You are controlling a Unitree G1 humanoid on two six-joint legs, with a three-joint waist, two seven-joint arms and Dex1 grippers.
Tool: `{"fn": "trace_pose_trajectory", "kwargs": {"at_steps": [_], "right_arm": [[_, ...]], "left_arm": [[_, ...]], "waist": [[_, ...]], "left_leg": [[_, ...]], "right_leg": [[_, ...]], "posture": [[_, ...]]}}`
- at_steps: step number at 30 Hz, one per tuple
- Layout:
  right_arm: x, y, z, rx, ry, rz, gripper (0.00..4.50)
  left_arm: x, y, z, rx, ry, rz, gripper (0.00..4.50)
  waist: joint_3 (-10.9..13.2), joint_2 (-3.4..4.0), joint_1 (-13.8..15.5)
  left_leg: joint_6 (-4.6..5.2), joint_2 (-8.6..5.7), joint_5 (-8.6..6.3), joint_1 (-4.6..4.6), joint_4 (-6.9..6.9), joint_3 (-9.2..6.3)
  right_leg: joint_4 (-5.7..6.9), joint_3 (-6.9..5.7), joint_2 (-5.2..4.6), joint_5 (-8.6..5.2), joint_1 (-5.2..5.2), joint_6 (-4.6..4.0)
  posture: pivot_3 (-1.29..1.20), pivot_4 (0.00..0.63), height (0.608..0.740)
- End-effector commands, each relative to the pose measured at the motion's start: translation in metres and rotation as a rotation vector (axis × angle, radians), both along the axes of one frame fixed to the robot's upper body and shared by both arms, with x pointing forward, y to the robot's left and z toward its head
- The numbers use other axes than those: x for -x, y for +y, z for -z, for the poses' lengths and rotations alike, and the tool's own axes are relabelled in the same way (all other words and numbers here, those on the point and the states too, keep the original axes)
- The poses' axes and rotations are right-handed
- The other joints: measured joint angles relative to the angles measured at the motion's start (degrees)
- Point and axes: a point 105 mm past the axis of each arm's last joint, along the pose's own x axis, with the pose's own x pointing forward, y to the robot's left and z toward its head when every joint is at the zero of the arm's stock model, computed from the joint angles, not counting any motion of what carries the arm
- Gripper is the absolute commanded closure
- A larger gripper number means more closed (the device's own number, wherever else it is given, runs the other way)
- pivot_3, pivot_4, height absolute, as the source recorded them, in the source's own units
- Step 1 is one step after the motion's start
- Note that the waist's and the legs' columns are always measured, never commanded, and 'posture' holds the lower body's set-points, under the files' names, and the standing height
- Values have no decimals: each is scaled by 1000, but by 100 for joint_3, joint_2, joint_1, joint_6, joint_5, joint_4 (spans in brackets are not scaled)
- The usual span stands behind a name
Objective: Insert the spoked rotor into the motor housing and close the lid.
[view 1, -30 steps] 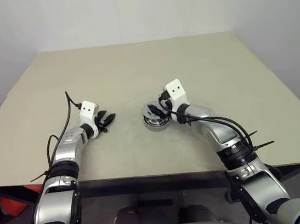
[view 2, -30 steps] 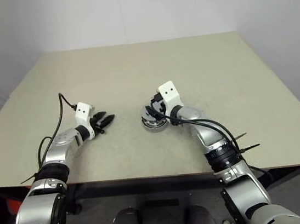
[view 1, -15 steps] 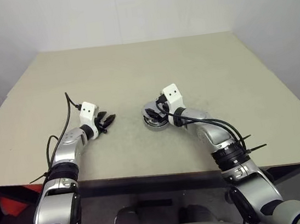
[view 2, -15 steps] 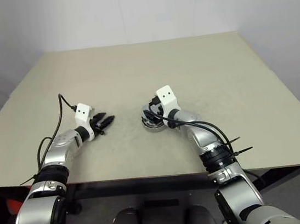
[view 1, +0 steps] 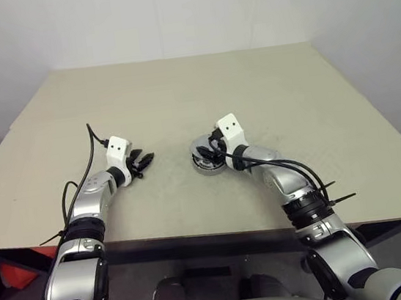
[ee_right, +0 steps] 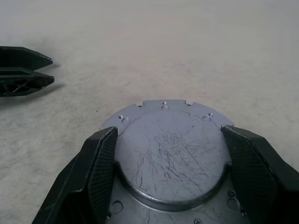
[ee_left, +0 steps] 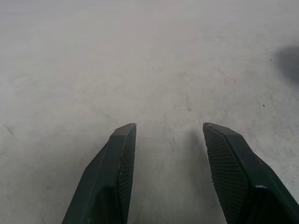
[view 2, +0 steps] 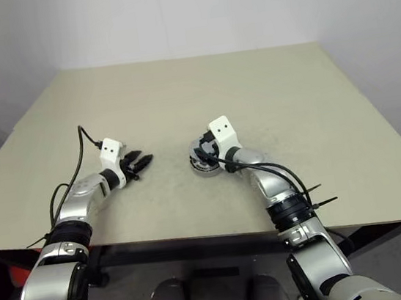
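Lid [ee_right: 169,154] sits atop motor housing [view 1: 207,161], mid-table [view 1: 177,86] toward its near edge; likely seating left. Right gripper [ee_right: 168,158] straddles lid, contact unclear. Left gripper [ee_left: 170,140] apart, empty.

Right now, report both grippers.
Left gripper: open, empty, above the table.
Right gripper: fingers either side of the lid; grip cannot be told.

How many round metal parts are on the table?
1 visible stack: the lid on the housing, mid-table between the right gripper's fingers. Any part beneath the lid is hidden.
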Motion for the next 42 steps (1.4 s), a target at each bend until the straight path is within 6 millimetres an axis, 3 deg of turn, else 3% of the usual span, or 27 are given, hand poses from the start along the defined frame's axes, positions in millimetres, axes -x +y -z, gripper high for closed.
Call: {"fn": "trace_pose_trajectory", "kwargs": {"at_steps": [1,8,15,26,42], "right_arm": [[-3,-4,-17,-50,-39,-2,1414],[6,-9,-30,-100,-45,-52,1414],[21,-7,-27,-65,-52,-120,1414],[22,-8,-20,-33,-65,-130,1414],[32,-9,-28,-95,-116,-188,1414]], "left_arm": [[-3,1,-14,-4,-50,-1,2066],[-2,0,-13,-3,-46,7,2066],[-2,-4,-12,-3,-41,20,2066],[-2,-4,-12,-5,-41,23,2066],[-1,-4,-11,-7,-37,25,2066]], "waist": [[0,0,1],[0,-1,16],[1,-1,14],[1,-1,13],[1,-1,13]], "left_leg": [[0,0,0,-1,0,0],[2,0,-1,-3,0,0],[3,0,-1,-2,0,0],[4,0,-2,-2,0,0],[5,0,-3,-2,0,0]], "right_leg": [[0,0,0,0,0,0],[-1,0,0,0,0,-1],[-2,0,0,0,0,0],[-2,0,0,0,0,-1],[-2,0,0,0,0,-1]], "posture": [[0,0,740],[0,0,740],[0,0,740],[0,0,740],[0,0,740]]}}
